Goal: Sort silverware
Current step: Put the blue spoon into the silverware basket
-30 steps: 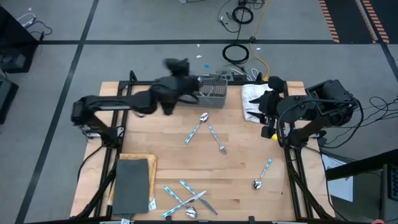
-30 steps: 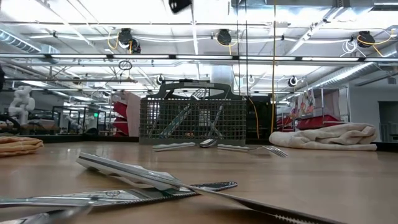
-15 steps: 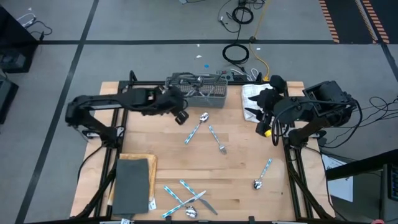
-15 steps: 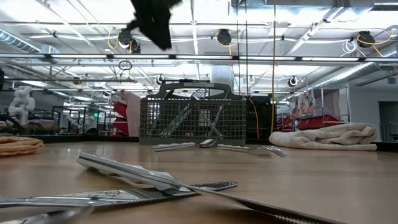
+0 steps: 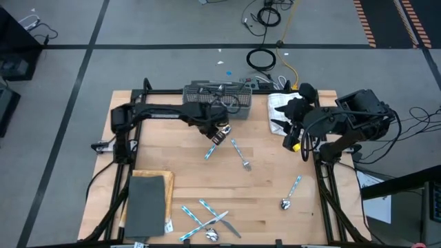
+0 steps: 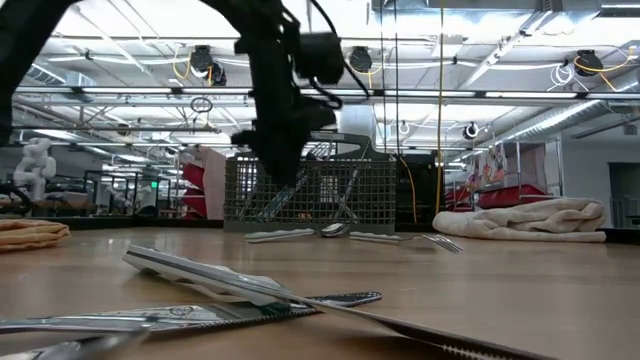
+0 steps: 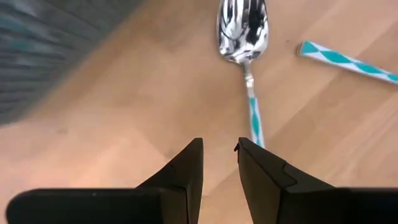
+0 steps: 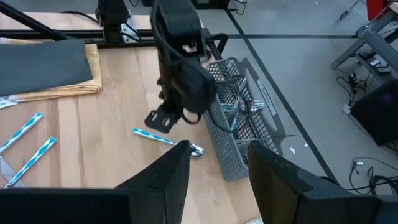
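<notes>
The left gripper (image 7: pixel 217 163), jaws slightly parted and empty, hovers over a shiny blue-and-white-handled spoon (image 7: pixel 247 50) near the grey mesh basket (image 5: pixel 222 101).

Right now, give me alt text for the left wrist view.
The left gripper, fingers slightly apart and empty, hovers over the wooden table just short of a spoon with a blue-and-white handle. Another patterned handle lies beside it; the grey basket blurs at one corner.

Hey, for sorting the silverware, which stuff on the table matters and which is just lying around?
Part of the job:
- spoon under the left gripper
- fork
- spoon by the right edge
- front pile of cutlery
- mesh basket

Just lying about:
- white towel
- grey pad on cloth
</notes>
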`<control>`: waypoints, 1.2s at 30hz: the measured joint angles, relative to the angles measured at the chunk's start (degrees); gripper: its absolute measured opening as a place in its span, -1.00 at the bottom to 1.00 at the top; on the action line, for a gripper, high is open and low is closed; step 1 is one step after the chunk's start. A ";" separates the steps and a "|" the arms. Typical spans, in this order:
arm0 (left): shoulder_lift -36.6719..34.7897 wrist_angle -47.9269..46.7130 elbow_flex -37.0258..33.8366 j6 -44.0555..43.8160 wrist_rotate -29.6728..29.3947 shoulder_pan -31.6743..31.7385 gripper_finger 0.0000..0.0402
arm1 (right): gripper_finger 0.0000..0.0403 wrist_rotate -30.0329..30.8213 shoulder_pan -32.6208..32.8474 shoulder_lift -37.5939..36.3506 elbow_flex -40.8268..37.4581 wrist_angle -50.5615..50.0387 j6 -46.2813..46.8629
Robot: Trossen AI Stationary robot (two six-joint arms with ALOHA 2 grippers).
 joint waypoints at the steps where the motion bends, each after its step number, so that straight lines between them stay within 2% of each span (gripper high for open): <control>1: 0.93 0.91 0.00 -0.49 1.27 0.08 -0.48 | -0.25 0.00 0.00 0.00 0.00 -0.01 -0.06; 13: 6.19 8.63 0.00 -0.78 3.60 -0.72 -0.48 | -0.25 0.00 0.00 0.00 0.00 -0.01 -0.60; 24: 9.70 11.22 0.02 -0.80 2.93 -1.61 -0.48 | -0.25 -0.02 0.00 0.00 0.00 -0.04 -0.53; 30: 12.36 12.19 0.25 -2.47 5.58 -2.36 -0.48 | -0.25 -0.03 0.00 0.00 0.00 -0.19 -0.42; 33: 13.31 11.47 0.33 -3.21 7.03 -2.26 -0.61 | -0.25 -0.12 0.02 0.00 0.00 -0.32 -0.30; 36: 13.09 11.13 0.28 -2.00 6.17 -2.77 -0.89 | -0.25 -0.07 0.01 0.00 0.00 -0.36 -0.19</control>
